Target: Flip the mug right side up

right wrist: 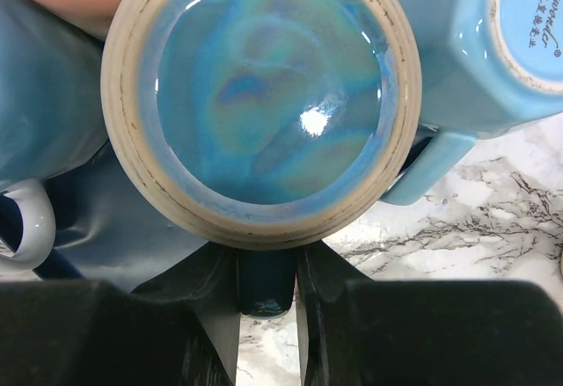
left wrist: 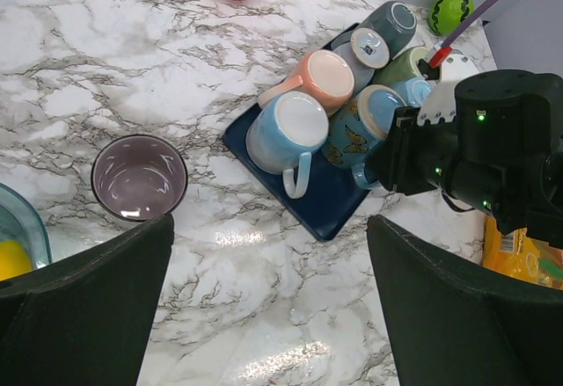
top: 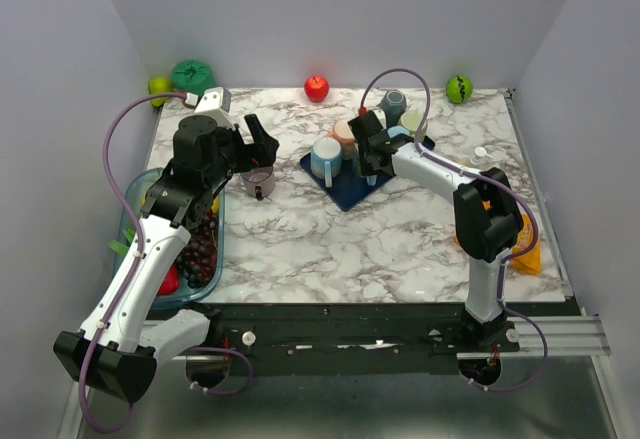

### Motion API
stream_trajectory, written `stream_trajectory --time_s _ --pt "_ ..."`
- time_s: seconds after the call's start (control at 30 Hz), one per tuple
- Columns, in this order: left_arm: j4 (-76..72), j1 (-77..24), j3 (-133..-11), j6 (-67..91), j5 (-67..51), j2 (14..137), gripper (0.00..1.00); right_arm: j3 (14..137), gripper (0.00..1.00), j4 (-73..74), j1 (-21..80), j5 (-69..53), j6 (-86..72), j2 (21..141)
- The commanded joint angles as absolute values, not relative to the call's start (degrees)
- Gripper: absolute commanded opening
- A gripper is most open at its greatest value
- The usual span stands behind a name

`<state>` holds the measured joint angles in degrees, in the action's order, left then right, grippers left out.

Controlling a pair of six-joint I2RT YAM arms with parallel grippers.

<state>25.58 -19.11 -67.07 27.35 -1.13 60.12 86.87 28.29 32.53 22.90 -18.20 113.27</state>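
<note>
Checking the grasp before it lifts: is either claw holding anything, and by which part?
The right claw pinches the teal mug by its handle; the left claw is open, holding nothing.

The left arm and right arm wear white link shells and black joint housings, each trailed by a purple cable. Green lights, probably status LEDs, dot the black body of the right gripper.
</note>
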Motion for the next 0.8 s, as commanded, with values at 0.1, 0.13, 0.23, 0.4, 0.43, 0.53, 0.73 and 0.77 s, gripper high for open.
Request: stream_trajectory --time_s 0.1,0.13,0.23,0.4,0.43,0.53,0.73,0.77 --pt "24.3 -18.9 -67.9 27.6 -3.4 59.2 0.99 86.0 0.00 25.8 31.7 26.8 -18.4 110.8" --pt "24.0 -18.9 -67.7 27.7 -3.9 59.1 0.99 85.7 0.00 25.1 31.7 26.6 -18.4 110.0" --pt "23.4 -18.9 -67.2 28.0 -4.9 58.9 0.99 83.9 0.00 23.3 31.7 25.6 -18.0 106.2" --pt "22.9 -18.9 -67.1 28.4 -6.1 58.5 0.99 82.2 0.00 22.1 31.7 23.3 -18.2 98.8" --pt "22.9 -18.9 -67.1 28.6 -6.3 58.4 0.99 81.7 0.00 22.1 31.7 22.4 -18.4 97.6" --pt "22.3 -18.9 -67.1 28.9 -7.5 58.4 0.99 80.3 0.00 21.9 31.8 20.1 -19.2 92.8" --pt "19.5 -18.9 -66.9 30.2 -14.9 58.6 0.99 79.0 0.00 21.2 31.8 12.6 -21.4 83.8" --pt "18.0 -18.9 -66.6 30.6 -16.5 58.6 0.99 78.9 0.00 21.0 31.8 11.6 -22.3 80.9"
